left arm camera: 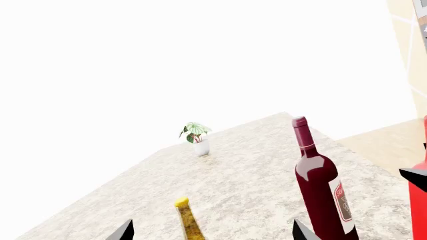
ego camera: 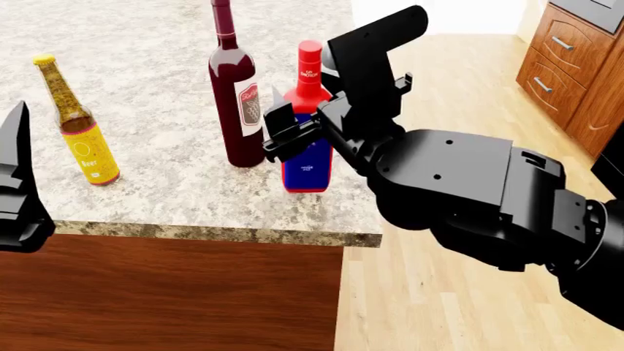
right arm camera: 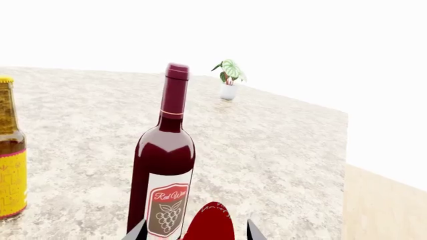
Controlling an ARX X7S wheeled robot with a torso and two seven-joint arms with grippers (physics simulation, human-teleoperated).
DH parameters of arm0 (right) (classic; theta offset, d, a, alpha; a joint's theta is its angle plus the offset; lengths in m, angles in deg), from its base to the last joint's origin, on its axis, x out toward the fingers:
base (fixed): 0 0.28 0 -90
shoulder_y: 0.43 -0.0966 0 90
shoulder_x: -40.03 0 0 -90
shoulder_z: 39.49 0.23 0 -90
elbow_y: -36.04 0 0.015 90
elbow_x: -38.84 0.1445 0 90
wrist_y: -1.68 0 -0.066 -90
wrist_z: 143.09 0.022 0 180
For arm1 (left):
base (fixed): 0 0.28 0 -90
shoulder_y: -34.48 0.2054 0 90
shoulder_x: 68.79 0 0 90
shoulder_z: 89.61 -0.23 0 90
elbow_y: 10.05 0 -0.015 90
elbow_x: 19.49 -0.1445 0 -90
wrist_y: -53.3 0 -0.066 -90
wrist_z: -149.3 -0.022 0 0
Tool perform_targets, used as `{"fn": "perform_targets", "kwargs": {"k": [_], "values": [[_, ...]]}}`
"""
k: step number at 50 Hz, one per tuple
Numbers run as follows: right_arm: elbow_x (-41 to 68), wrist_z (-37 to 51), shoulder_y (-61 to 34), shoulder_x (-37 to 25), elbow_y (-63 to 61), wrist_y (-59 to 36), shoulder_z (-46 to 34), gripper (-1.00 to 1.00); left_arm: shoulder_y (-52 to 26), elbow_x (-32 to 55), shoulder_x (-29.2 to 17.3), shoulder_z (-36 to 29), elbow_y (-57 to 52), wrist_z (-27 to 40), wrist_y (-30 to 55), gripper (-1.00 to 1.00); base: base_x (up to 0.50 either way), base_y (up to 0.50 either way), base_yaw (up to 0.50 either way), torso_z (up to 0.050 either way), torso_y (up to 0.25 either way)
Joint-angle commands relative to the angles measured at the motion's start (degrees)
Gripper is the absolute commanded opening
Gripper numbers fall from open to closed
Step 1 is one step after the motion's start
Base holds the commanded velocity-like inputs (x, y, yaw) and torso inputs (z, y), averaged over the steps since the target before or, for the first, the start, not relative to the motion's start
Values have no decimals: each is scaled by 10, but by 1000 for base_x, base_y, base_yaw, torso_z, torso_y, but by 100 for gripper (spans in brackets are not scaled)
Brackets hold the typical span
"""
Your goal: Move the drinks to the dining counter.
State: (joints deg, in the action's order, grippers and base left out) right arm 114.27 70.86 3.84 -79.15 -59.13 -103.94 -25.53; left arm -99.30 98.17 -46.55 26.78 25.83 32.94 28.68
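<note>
Standing upright near the front edge of the pale speckled table (ego camera: 175, 212), your three drinks formed a row: the amber beer bottle (ego camera: 78, 124), the dark-red wine bottle (ego camera: 234, 95) and, just beside it, the blue bottle (ego camera: 308, 157) with its red cap. Your right pincer (ego camera: 292, 135) pinched that blue bottle. Your left pincer (ego camera: 17, 183) was spread. A small potted plant (right arm camera: 229, 80) stood far back; wood flooring (ego camera: 458, 307) lay alongside.

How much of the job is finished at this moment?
All three drinks stand on the dining counter: beer bottle, wine bottle, blue bottle. The right gripper is around the blue bottle; whether it grips is unclear. Releasing and withdrawing seem left.
</note>
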Motion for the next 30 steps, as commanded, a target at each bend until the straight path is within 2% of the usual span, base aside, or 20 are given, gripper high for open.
{"fn": "perform_targets", "kwargs": {"k": [1, 30], "values": [[-23, 2, -7, 0, -1, -8, 8, 100, -2, -3, 1, -6, 0, 0, -1, 100, 0, 0, 0, 0, 10], [-21, 11, -10, -6, -12, -13, 14, 100, 2, -1, 3, 2, 0, 0, 2, 100, 0, 0, 0, 0, 0]]}}
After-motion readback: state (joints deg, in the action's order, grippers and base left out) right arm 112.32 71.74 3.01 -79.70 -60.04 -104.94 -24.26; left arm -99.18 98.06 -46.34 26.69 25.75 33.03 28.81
